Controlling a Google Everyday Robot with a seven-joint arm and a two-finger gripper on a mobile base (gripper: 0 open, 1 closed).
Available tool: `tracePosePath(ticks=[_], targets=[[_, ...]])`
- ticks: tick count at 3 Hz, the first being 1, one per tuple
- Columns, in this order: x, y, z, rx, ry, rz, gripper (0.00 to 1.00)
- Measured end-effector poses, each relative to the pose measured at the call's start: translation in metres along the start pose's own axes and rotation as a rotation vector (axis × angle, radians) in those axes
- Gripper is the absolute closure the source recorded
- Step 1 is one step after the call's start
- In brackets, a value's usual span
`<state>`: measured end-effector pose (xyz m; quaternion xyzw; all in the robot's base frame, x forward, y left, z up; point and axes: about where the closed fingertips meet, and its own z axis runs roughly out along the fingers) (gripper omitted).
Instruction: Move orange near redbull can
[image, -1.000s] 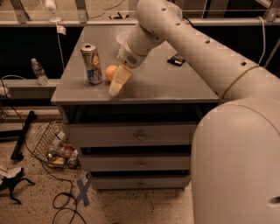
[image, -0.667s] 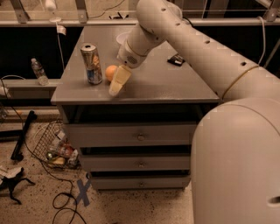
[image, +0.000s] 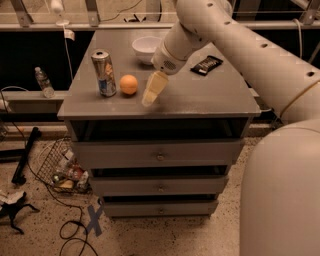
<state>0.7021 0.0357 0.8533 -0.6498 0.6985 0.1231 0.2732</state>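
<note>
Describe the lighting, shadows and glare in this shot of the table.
Camera view: dim, warm light overall. The table is evenly lit on top, while the space behind it falls nearly black. The redbull can catches a glint on its shiny top; the orange looks matte, without glare. The gripper, low over the table beside the orange, away from the can, shows pale.

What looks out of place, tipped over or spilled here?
Nothing on the cabinet top: the redbull can stands upright, the orange sits close beside it, and the gripper hangs beside the orange. On the floor at picture left, a wire basket of clutter appears tipped among loose cables.
</note>
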Motion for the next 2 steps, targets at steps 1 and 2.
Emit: tracePosePath(ticks=[1, 2], targets=[[0.053, -0.012, -0.061, 0.087, -0.001, 0.106, 0.00], [0.093, -0.022, -0.096, 0.143, -0.003, 0.205, 0.00]])
